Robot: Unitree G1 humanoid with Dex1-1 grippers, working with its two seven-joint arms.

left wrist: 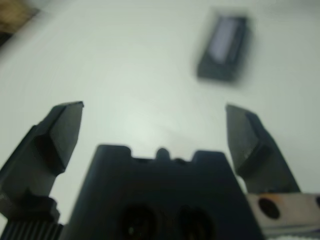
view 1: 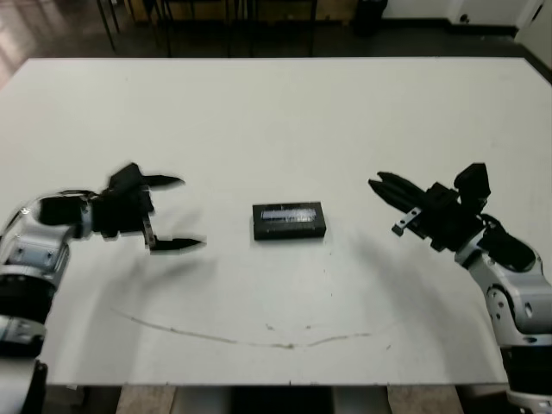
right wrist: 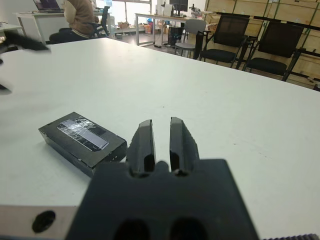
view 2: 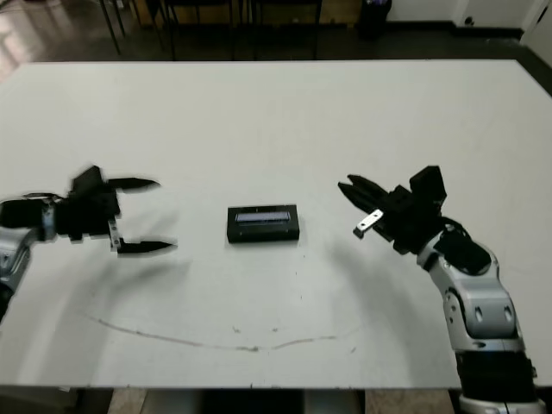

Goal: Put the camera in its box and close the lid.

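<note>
White desk (view 1: 259, 121), chairs beyond. The box (view 1: 290, 221) is seen mid-desk, lid (view 1: 290, 212) on, apparently closed; camera not visible, presumably inside. Left pincer (view 1: 177, 213) spread wide, empty; right pincer (view 1: 379, 186) closed, empty. Task judged done.

Office or lab space, desks with monitors (right wrist: 178, 6), black office chairs (right wrist: 227, 31), seated person (right wrist: 82, 17)
</note>
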